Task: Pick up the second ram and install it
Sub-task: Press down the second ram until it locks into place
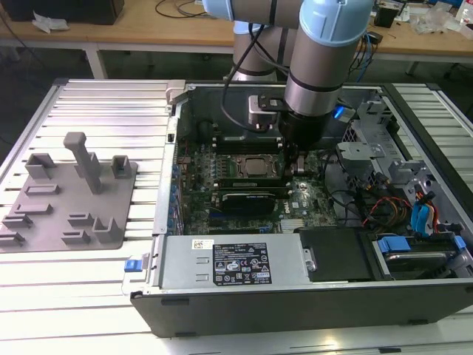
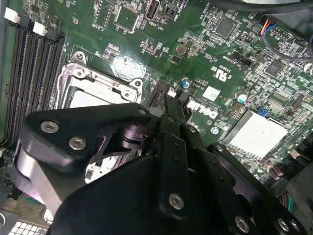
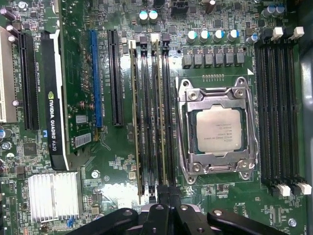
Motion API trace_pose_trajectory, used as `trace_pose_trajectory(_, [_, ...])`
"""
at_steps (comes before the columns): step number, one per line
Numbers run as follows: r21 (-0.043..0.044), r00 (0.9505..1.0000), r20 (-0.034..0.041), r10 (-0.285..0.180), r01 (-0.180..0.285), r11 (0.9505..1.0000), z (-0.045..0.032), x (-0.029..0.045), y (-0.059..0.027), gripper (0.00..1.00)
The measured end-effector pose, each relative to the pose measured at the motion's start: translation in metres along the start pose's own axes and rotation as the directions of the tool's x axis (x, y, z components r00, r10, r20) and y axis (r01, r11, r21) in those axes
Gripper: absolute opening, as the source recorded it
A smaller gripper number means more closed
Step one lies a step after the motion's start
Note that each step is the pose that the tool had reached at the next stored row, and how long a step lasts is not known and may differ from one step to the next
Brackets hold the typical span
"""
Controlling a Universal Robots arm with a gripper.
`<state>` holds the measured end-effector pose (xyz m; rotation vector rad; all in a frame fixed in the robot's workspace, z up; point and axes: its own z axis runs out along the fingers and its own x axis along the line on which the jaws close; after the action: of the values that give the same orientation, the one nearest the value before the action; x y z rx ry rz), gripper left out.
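Observation:
The second ram (image 3: 157,112) is a thin green stick seen edge-on, standing in a motherboard slot beside the processor socket (image 3: 217,129). Another stick (image 3: 134,122) stands two slots over. My gripper (image 3: 160,193) is shut, its black fingertips close together on top of one end of the second ram. In the second wrist view the gripper (image 2: 167,100) points down at the board next to the socket (image 2: 93,95). In the exterior view the gripper (image 1: 297,159) is low inside the open computer case, just to the exterior view's right of the socket (image 1: 255,166).
A black expansion card (image 3: 53,98) stands beyond the blue slot. Empty black memory slots (image 3: 279,112) lie on the socket's other side. The grey fixture block (image 1: 70,196) sits on the slatted table at the exterior view's left. Drive cages and cables (image 1: 384,200) crowd the case's right.

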<state>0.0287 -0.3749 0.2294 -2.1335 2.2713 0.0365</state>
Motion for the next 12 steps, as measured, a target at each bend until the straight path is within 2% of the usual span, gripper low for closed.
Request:
trace_pose_trajectory(2, [0.0002,1.0,0.0011,0.0,0.0,1.0,-0.0024,-0.0003,0.0,0.08])
trace_pose_trajectory(7, [0.0002,1.0,-0.0026,0.0,0.0,1.0,-0.0212,-0.0008,0.0,0.08])
trace_pose_trajectory(10, [0.0003,1.0,-0.0029,0.0,0.0,1.0,-0.023,-0.0008,0.0005,0.08])
trace_pose_trajectory(12, [0.0003,1.0,-0.0029,0.0,0.0,1.0,-0.0229,-0.0001,0.0104,0.08])
